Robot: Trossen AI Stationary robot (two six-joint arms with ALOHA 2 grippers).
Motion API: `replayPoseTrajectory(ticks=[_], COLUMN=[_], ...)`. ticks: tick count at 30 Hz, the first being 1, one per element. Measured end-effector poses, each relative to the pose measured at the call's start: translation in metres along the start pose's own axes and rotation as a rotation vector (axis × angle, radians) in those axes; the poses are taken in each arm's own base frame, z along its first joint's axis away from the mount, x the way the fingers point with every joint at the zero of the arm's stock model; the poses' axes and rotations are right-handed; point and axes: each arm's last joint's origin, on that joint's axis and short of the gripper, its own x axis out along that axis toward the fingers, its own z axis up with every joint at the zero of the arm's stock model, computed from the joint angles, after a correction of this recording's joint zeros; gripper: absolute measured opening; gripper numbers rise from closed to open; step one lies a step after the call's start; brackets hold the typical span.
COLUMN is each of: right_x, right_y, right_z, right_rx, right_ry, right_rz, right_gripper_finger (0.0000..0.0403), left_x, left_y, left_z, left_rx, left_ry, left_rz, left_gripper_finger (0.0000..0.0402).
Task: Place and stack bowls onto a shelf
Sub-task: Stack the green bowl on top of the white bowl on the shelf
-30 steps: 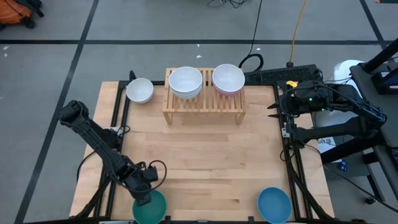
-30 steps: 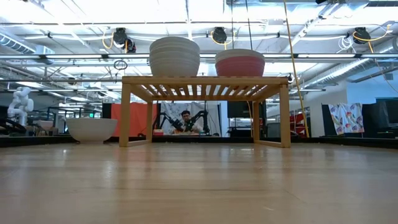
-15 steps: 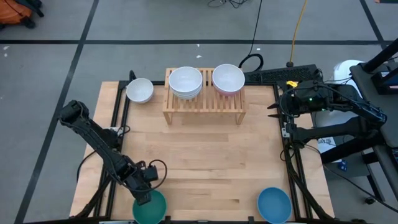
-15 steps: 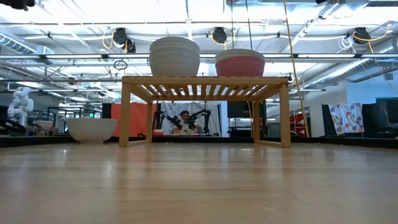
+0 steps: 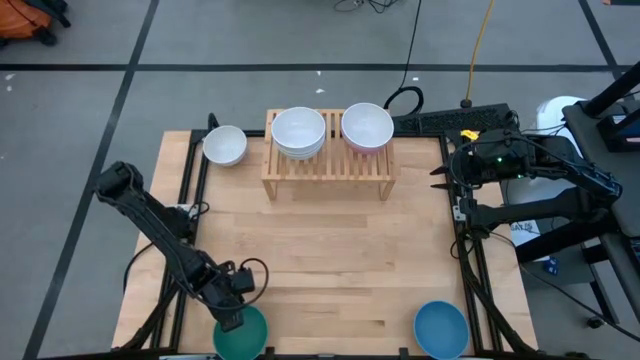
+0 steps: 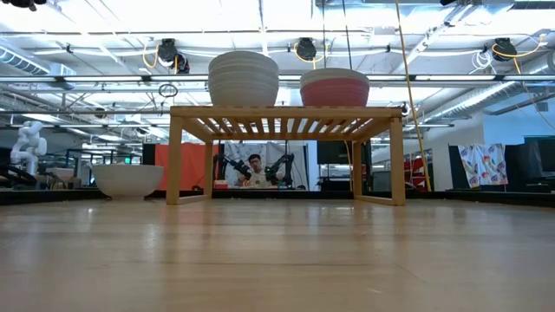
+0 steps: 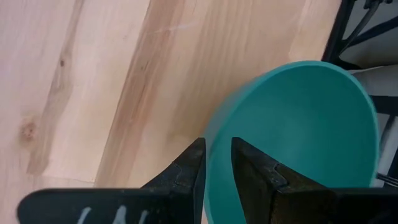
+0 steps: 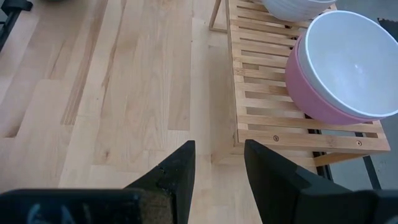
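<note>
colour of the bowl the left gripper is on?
Teal green. The left gripper straddles the bowl at its rim; left wrist view shows it best.

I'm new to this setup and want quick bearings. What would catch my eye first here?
The wooden shelf at the table's far edge, carrying a stack of white bowls beside a pink bowl with a white one nested inside. Then, at the near edge, the left claw pinching the teal bowl's rim.

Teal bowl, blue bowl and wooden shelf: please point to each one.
teal bowl [image 7: 298, 137]: left wrist view, inner wall.
blue bowl [image 5: 441, 329]: high view, middle of its inside.
wooden shelf [image 5: 330, 168]: high view, bare slats at the front.
</note>
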Motion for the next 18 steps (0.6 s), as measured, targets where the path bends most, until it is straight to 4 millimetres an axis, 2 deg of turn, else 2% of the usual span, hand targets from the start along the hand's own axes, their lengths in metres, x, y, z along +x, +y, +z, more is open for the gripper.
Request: replayPoseTrajectory(ticks=[10,18], right_x=[0.000,0.000], right_y=[0.000,0.000], right_z=[0.000,0.000], right_rx=[-0.001,-0.002], right_ry=[0.000,0.000], right_rz=[0.000,-0.001], right_gripper_finger=[0.0132,0.0132], left_x=[0.011,0.030], left_y=[0.000,-0.001], left_z=[-0.001,0.000], left_rx=[0.012,0.010], left_ry=[0.016,0.040], left_rz=[0.033,0.065], left_gripper_finger=[0.0081,0.0081])
